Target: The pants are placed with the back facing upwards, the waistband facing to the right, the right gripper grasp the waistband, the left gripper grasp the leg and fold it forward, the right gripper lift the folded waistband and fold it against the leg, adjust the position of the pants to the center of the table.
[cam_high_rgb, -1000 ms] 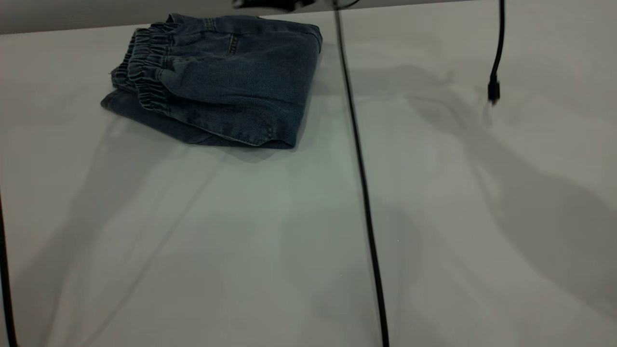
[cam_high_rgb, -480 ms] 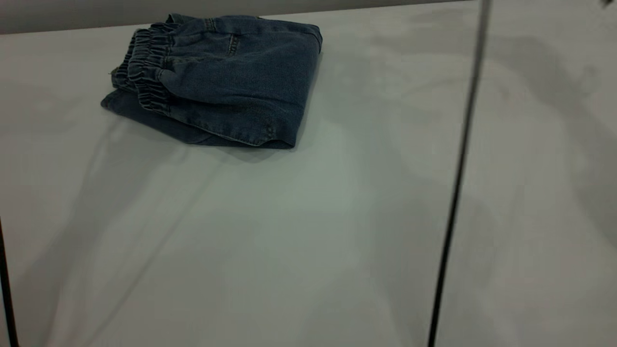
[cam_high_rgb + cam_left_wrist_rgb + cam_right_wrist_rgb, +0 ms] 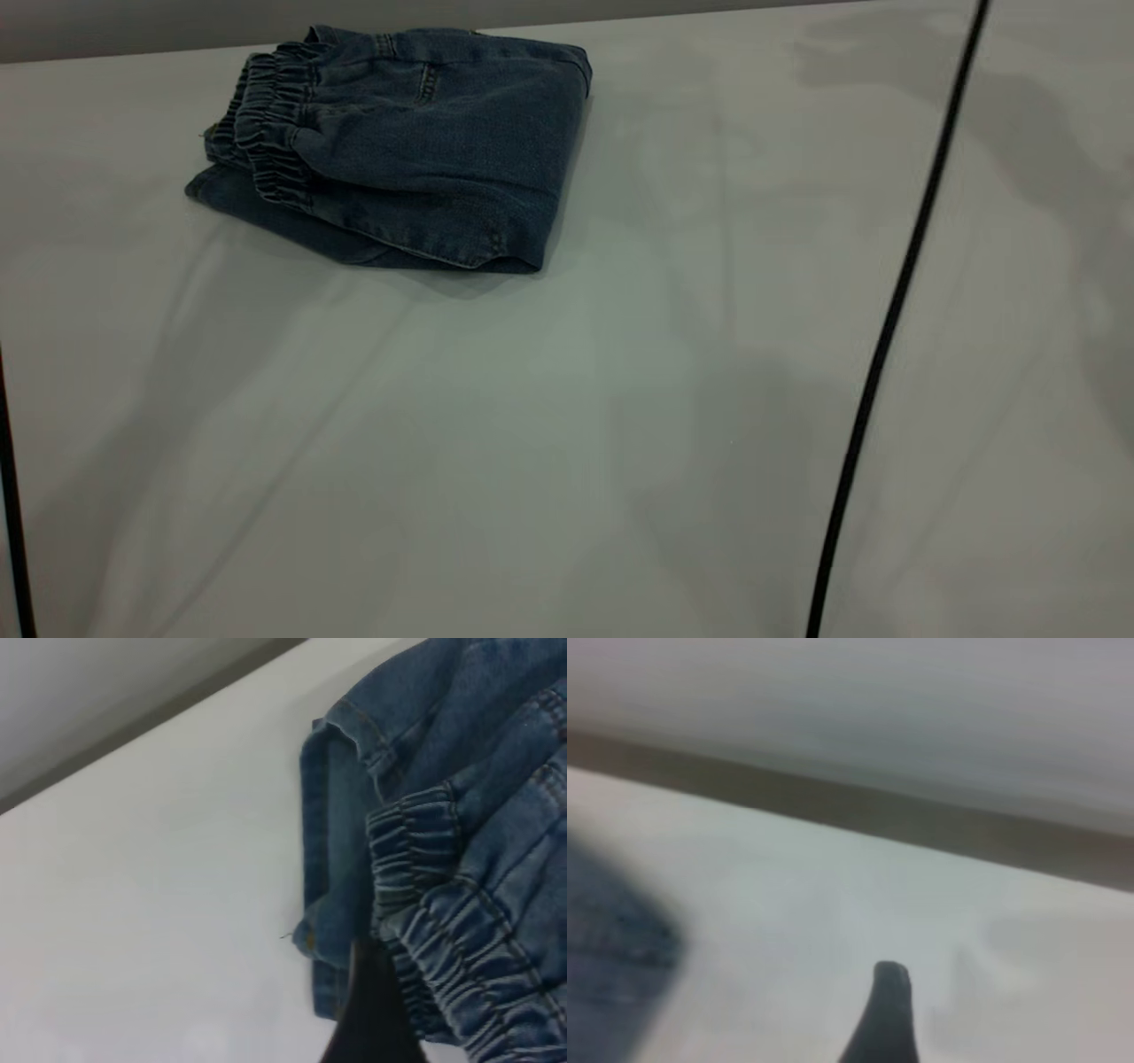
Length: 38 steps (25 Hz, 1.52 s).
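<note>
The pants (image 3: 399, 146) lie folded in a thick denim stack at the table's (image 3: 567, 461) far left, soft but weighty; best gripped at the elastic waistband (image 3: 270, 133) or the stacked edge; whether either claw is clenched cannot be told.

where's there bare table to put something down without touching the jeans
The folded pants fill the far-left corner of the table. Everything nearer the camera than their hem is bare, as is the far stretch between them and the black cable hanging at the right. Beyond the cable lies a narrower free strip.
</note>
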{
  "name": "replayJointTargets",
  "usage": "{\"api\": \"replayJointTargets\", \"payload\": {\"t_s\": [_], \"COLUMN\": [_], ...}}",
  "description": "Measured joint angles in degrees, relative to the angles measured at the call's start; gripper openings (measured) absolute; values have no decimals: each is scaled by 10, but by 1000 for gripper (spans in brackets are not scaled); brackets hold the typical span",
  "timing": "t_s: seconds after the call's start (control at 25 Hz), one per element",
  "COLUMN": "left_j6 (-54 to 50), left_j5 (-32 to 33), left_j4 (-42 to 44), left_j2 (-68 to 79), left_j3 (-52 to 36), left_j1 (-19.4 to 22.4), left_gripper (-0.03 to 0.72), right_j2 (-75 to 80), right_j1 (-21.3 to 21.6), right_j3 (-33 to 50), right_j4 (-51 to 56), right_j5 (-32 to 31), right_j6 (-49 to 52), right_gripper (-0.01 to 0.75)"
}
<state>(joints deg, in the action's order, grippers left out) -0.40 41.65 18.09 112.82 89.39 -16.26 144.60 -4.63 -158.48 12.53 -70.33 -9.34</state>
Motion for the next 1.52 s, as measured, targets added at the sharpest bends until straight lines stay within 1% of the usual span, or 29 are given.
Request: {"api": "replayJointTargets", "payload": {"t_s": [0.16, 0.28, 0.44, 0.56, 0.68, 0.88, 1.12, 1.4, 1.52], "left_j6": [0, 0, 0, 0, 0, 16, 125, 242, 264], "left_j5": [-1, -19, -48, -39, -12, 3, 50, 46, 44], "left_j4": [-19, -38, -37, -36, -36, -27, -32, -32, -34], "left_j2": [28, 56, 93, 121, 154, 218, 285, 333, 343], "left_j3": [1, 1, 7, 31, 64, 137, 218, 224, 225], "left_j1": [0, -7, -32, -51, -64, -63, -64, -66, -70], "left_gripper": [477, 477, 477, 477, 477, 477, 477, 477, 473], "right_j2": [-61, -116, -196, -259, -323, -417, -472, -468, -468], "right_j1": [0, -1, -1, -2, -7, -6, -6, -6, -6], "right_j3": [56, 124, 231, 299, 341, 347, 347, 347, 347], "right_j4": [-35, -34, -54, -59, -48, -18, 10, 26, 26], "right_j5": [3, 4, 4, 4, 4, 3, 3, 3, 3], "right_j6": [15, 18, 20, 26, 29, 29, 28, 29, 29], "right_gripper": [548, 533, 530, 530, 530, 530, 530, 528, 528]}}
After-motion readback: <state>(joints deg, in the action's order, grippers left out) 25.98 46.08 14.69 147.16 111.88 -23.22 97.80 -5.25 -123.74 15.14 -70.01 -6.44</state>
